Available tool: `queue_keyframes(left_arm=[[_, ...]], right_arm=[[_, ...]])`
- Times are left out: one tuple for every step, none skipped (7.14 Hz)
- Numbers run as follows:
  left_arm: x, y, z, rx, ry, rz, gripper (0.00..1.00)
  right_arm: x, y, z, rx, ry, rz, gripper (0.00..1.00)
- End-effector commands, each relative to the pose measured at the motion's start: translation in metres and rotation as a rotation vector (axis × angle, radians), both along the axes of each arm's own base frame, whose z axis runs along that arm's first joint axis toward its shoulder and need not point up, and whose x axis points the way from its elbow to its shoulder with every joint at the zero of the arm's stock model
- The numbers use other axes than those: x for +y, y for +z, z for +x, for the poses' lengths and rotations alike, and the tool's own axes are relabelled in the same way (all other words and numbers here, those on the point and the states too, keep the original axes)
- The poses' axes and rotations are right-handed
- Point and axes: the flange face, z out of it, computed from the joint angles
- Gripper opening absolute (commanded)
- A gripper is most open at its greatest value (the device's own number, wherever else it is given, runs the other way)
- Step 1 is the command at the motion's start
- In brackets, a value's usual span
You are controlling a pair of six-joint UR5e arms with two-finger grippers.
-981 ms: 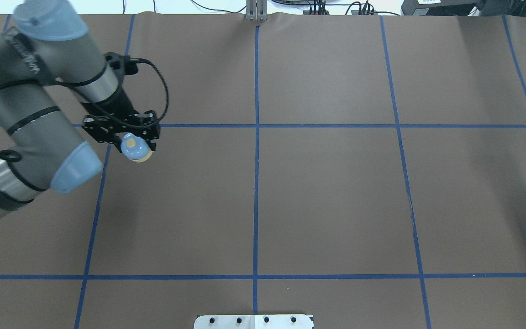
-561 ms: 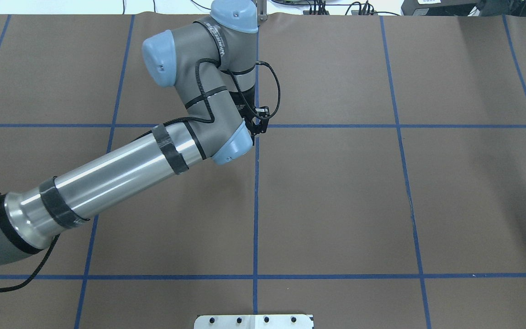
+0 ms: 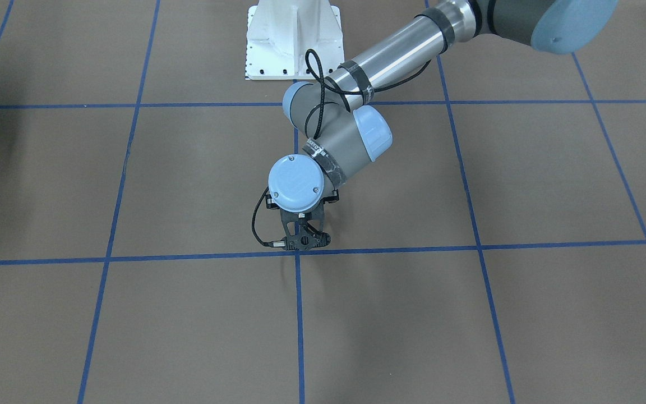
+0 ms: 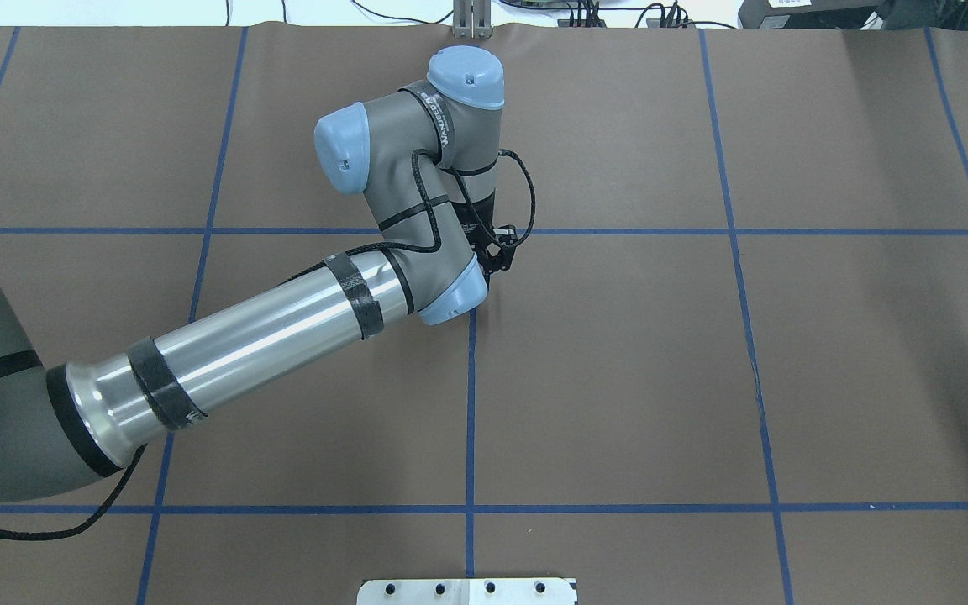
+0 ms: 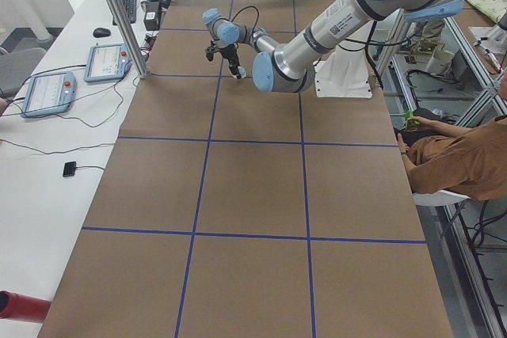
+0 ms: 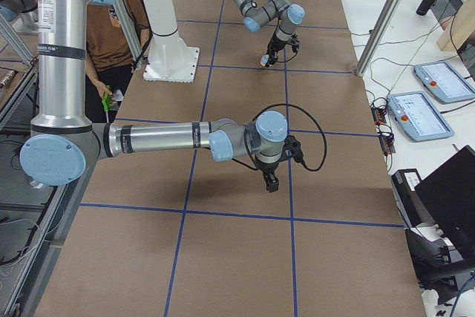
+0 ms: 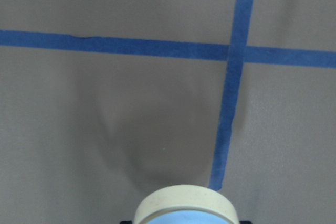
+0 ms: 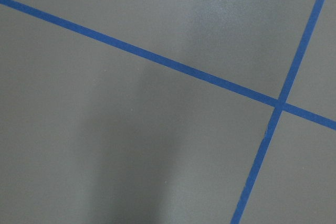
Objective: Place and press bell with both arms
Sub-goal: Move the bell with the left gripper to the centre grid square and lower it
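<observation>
My left arm [image 4: 282,328] reaches from the left to the table's middle. Its gripper [image 3: 299,242] hangs over the crossing of blue tape lines [image 3: 298,252], mostly hidden under the wrist in the overhead view. The bell [image 7: 184,205] shows best in the left wrist view, as a cream base ring and light-blue dome at the bottom edge, held above the mat with its shadow below. My right arm shows in the exterior right view, with its gripper [image 6: 272,183] pointing down over the mat. I cannot tell whether it is open or shut.
The brown mat [image 4: 618,378] carries a grid of blue tape lines. The white pedestal [image 3: 292,39] stands at the robot's side of the table. A seated person [image 5: 467,156] and two control tablets [image 5: 47,93] are beside the table.
My left arm swung from the table's left side to the centre crossing with the bell. Since 0.6 s ago it has shifted slightly further right.
</observation>
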Motion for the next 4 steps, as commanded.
queue_keyframes(left_arm=[[0.0048,-0.0037,0.0081,0.013,-0.008,-0.004,0.29],[0.0056,-0.0044,0.0092,0.01,-0.012,-0.01,0.41],[0.0066,-0.0044,0.01,0.01,-0.011,-0.01,0.49],[0.0116,-0.0046,0.0143,0.012,-0.003,-0.009,0.6]], right_arm=[[0.0006,0.0014,-0.0004,0.003,-0.002,-0.001,1.0],[0.0,0.0024,-0.0011,0.005,-0.003,-0.002,1.0],[0.0,0.0024,-0.0011,0.005,-0.003,-0.002,1.0],[0.0,0.0024,-0.0011,0.005,-0.003,-0.002,1.0]])
